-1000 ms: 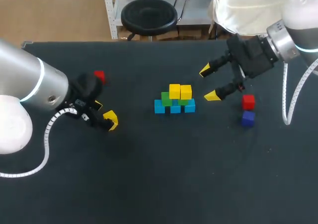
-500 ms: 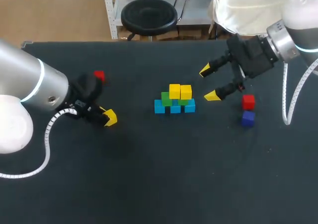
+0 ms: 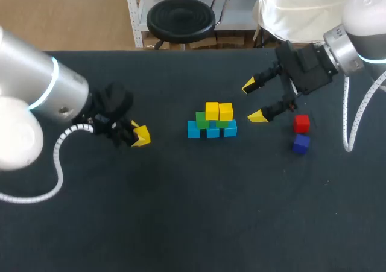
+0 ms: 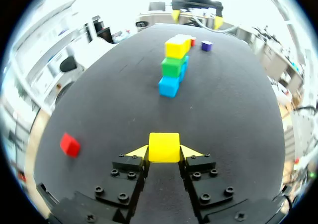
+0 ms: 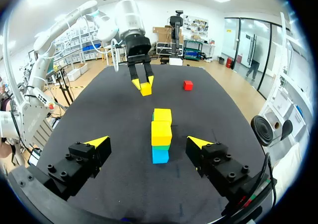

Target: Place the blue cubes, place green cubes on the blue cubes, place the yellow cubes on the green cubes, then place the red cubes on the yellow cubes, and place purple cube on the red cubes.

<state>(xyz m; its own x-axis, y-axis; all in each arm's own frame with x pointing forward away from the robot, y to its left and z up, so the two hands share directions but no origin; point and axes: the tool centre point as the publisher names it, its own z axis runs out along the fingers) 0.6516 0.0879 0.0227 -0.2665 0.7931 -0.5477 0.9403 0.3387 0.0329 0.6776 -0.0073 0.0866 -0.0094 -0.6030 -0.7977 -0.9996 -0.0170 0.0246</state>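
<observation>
The left gripper [image 4: 164,153], pinching a yellow cube [image 4: 164,145], has shifted over the surface [image 3: 181,193] toward the cube stack [image 3: 212,122] and is still well short of it. The right gripper [image 3: 253,101] stays spread beside the stack.

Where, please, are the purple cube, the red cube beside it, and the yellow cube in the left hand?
purple cube [image 3: 301,141], head view, top face.
red cube [image 3: 301,122], head view, top face.
held yellow cube [image 4: 164,147], left wrist view, centre.
</observation>
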